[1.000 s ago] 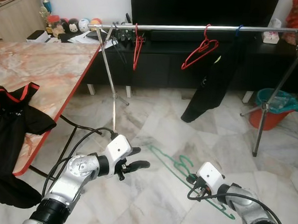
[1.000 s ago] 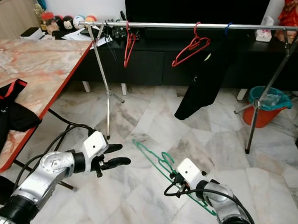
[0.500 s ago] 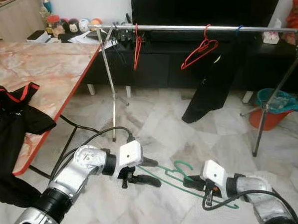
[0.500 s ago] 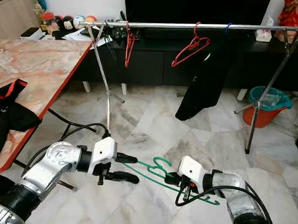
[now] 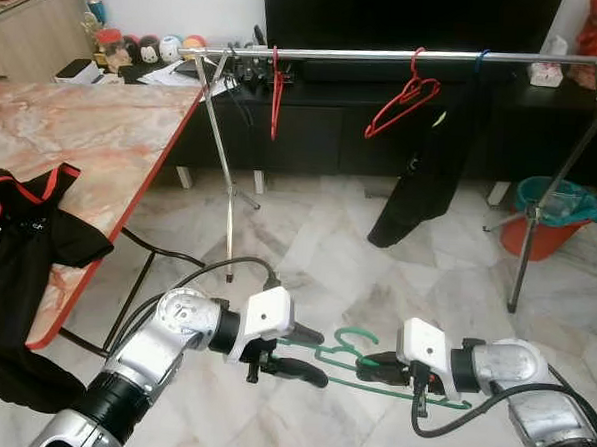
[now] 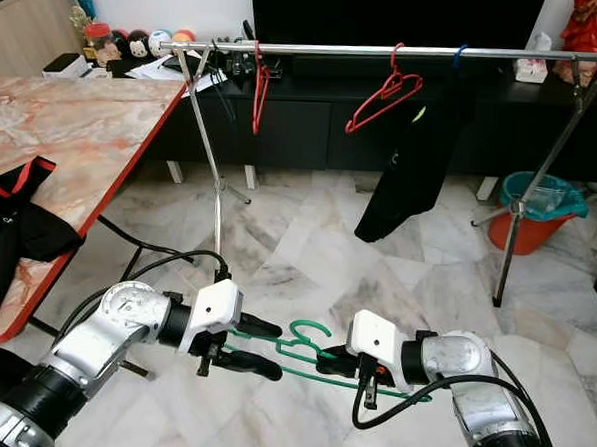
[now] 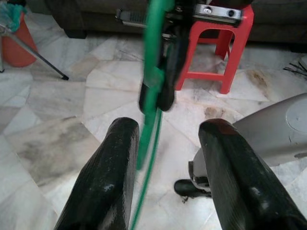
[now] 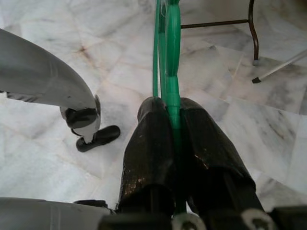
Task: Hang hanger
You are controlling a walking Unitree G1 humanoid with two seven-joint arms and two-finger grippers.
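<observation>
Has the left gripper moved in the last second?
Yes. The left gripper swung rightward, away from the table, toward the right gripper; its open jaws now straddle the green hanger.

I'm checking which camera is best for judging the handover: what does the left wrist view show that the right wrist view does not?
Left wrist view: the left gripper open, its fingers astride the green hanger without touching it, plus a red stool and an orange bin.

Right wrist view: the right gripper shut on the hanger, with a table leg on the floor beyond.

Both: the green hanger held over the marble floor.
</observation>
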